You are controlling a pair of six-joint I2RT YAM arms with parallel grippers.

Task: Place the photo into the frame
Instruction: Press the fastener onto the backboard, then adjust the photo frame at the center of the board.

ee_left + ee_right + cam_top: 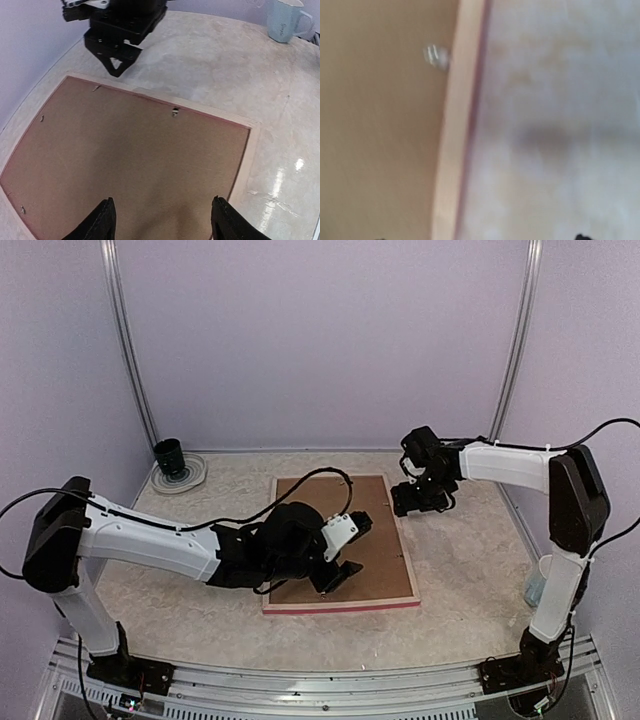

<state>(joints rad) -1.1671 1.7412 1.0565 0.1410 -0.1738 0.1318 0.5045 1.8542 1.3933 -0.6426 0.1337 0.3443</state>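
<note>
The frame lies face down in the middle of the table, pale wood back up, pink-red along its edges. A brown backing board fills it. The photo is out of view. My left gripper hovers low over the board's near-left part. Its fingers stand open with only bare board between them. My right gripper hangs open at the frame's far right edge. Its blurred wrist view looks straight down on the wood rim, with board on the left and table on the right.
A dark cup stands on a small plate at the back left corner. A pale blue mug sits by the right arm's base. Small metal tabs stick out along the frame's inner rim. Lilac walls close in the table.
</note>
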